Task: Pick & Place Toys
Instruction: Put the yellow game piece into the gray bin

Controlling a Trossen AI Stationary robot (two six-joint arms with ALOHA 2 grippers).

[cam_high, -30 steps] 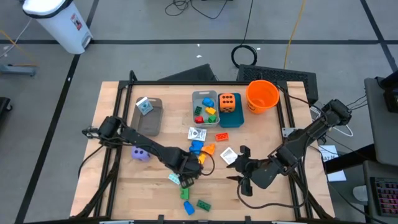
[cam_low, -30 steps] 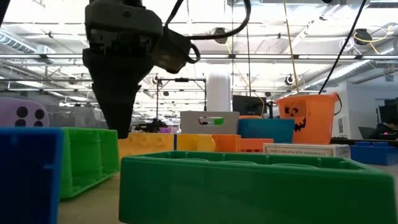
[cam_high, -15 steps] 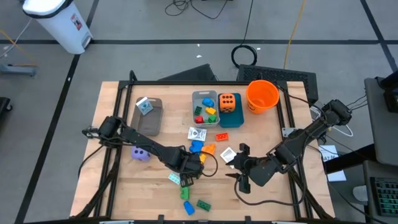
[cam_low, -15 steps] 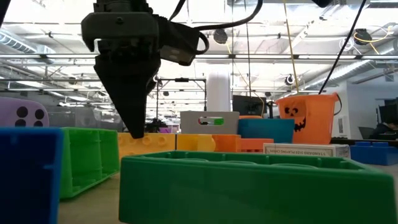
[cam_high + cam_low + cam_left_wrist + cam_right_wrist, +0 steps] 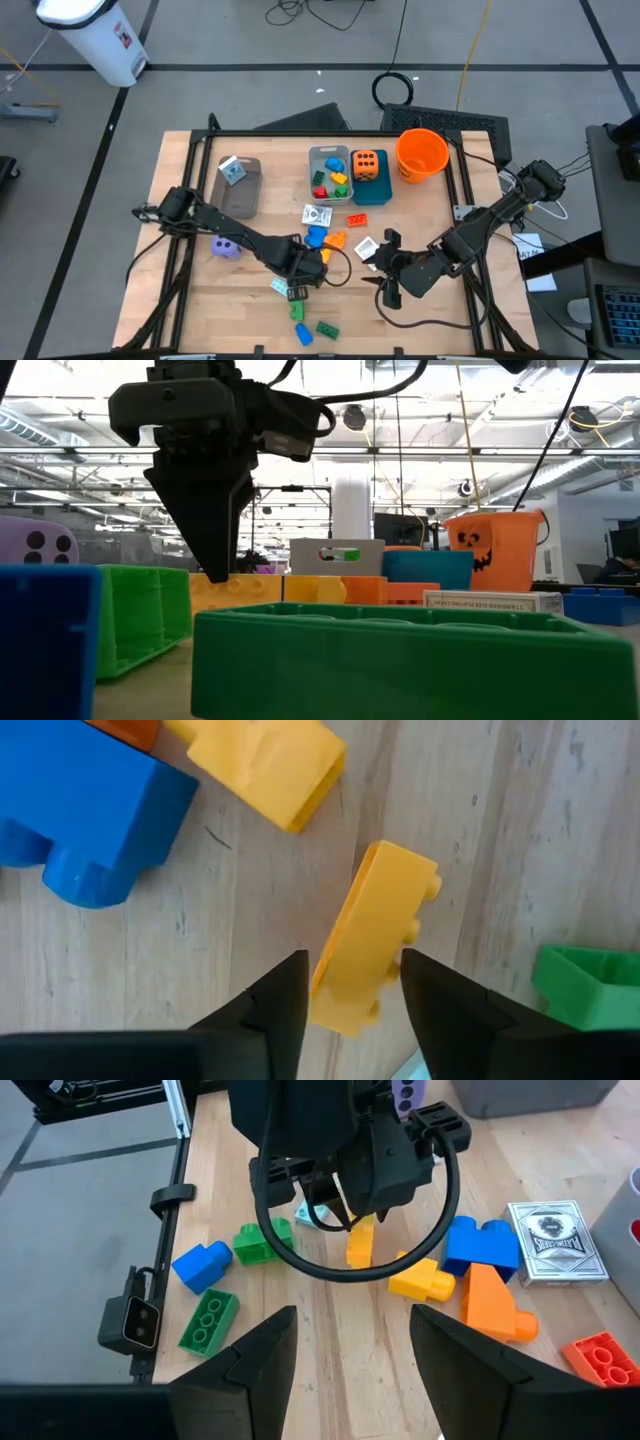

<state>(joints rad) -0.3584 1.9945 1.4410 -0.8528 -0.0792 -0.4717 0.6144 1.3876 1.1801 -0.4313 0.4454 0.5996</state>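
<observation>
Yellow brick (image 5: 372, 938) sits right between the left end effector (image 5: 352, 988)'s 2 fingers, standing on its edge on the table (image 5: 520, 840), the fingers close at each side though I can't tell if they grip yet. Just past it lie another yellow brick (image 5: 262, 765) and a blue brick (image 5: 85, 815), a green brick (image 5: 592, 988) off to the side. Right end effector (image 5: 345, 1345) hovers open over bare table, facing those bricks. Farther off stands an orange bucket (image 5: 420, 153).
</observation>
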